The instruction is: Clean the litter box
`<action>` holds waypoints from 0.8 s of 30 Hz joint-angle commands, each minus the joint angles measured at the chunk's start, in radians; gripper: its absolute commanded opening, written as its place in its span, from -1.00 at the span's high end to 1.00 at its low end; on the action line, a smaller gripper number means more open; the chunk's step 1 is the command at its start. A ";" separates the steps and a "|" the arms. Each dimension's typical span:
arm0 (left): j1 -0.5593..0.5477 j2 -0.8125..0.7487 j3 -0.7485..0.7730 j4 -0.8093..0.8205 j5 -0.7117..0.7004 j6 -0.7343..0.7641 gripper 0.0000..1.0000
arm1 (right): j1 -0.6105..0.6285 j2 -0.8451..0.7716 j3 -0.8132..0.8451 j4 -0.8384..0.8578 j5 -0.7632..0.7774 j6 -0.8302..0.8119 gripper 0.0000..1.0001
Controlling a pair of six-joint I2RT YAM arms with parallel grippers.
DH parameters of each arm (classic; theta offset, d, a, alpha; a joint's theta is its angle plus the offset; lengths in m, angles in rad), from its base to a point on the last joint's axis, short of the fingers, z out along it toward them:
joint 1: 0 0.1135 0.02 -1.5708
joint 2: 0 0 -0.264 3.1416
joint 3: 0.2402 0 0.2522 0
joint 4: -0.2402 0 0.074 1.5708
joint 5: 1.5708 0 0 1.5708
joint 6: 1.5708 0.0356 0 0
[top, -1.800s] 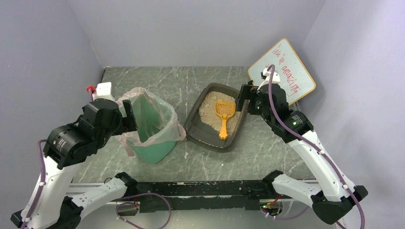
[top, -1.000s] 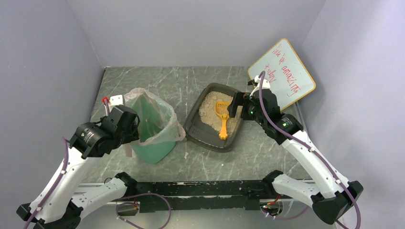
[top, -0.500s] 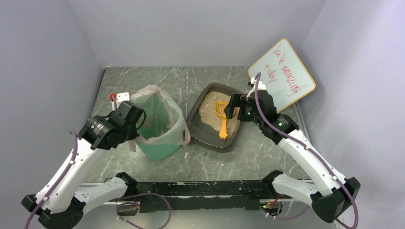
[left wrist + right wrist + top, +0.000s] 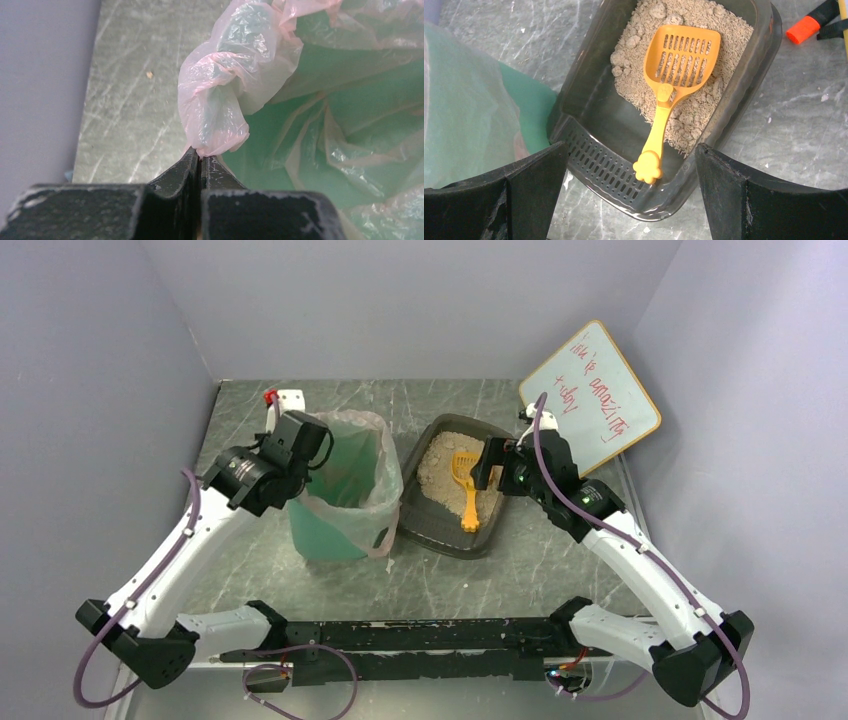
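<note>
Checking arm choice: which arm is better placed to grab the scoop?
Right. The right gripper, open, hangs over the scoop in the litter box; the left gripper is shut on the bag.

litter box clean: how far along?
Early. Done: nothing scooped yet; the orange scoop lies in the litter box, clumps beside it. In hand: left gripper shut on the bin liner; right gripper open above the scoop, not gripping it. Left: take scoop, sift clumps, tip into the green bin.
</note>
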 commanded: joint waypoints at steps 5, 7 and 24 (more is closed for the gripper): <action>0.237 0.028 0.029 0.300 0.040 0.212 0.90 | 0.002 0.026 0.012 -0.099 0.099 0.066 -1.00; 0.255 0.050 0.033 0.316 0.069 0.202 0.90 | 0.003 0.028 0.009 -0.113 0.108 0.068 -1.00; 0.380 0.130 -0.012 0.423 0.314 0.198 0.90 | 0.002 0.073 0.019 -0.216 0.070 0.083 -1.00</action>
